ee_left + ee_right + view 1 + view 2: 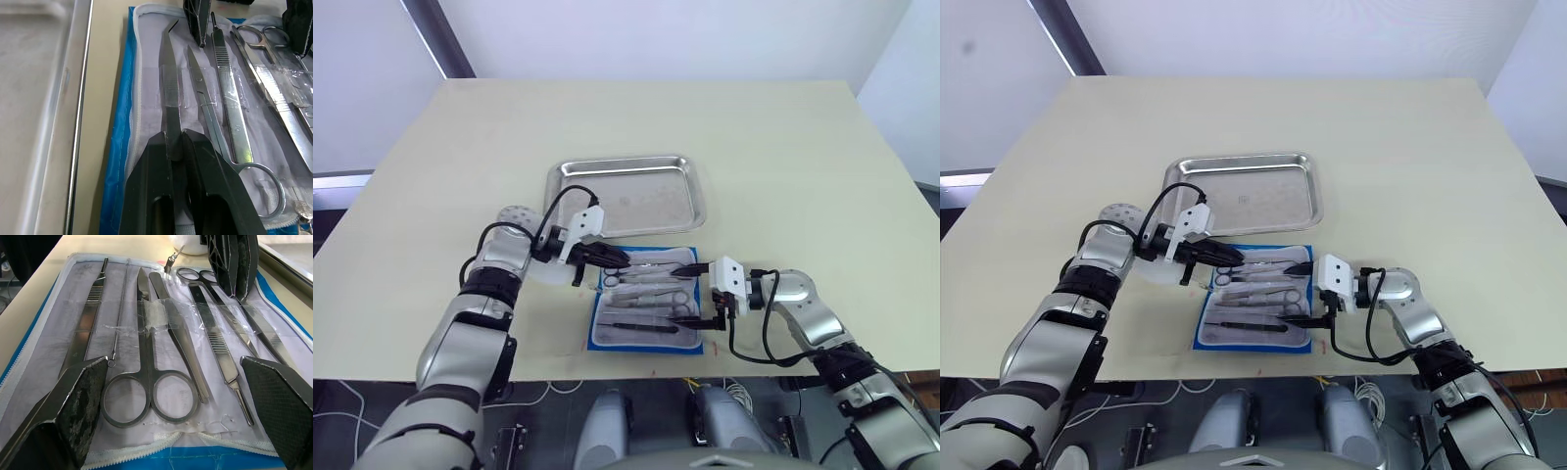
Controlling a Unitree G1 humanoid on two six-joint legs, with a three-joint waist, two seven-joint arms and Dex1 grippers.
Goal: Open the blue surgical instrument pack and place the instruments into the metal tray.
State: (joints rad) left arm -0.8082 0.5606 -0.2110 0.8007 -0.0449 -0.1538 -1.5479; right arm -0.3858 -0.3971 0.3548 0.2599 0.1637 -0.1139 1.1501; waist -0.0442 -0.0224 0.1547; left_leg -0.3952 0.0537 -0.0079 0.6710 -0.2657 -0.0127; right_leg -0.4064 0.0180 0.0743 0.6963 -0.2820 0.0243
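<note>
The blue surgical instrument pack (651,337) lies open and flat near the table's front edge, its pale lining up. Several instruments lie side by side under clear straps: ring-handled scissors (146,387), forceps (215,338) and a slim handle (88,318). My left gripper (174,139) is at the pack's left far corner, shut on the end of dark bent tweezers (168,83) that still rest on the lining. My right gripper (178,382) hovers open over the pack's right edge, its fingers (78,401) astride the handles. The metal tray (622,164) sits just beyond the pack, with nothing in it.
A white rounded object (546,272) sits left of the pack, under my left wrist. The table's front edge (636,364) runs just below the pack. Bare tabletop spreads to the right of the tray and behind it.
</note>
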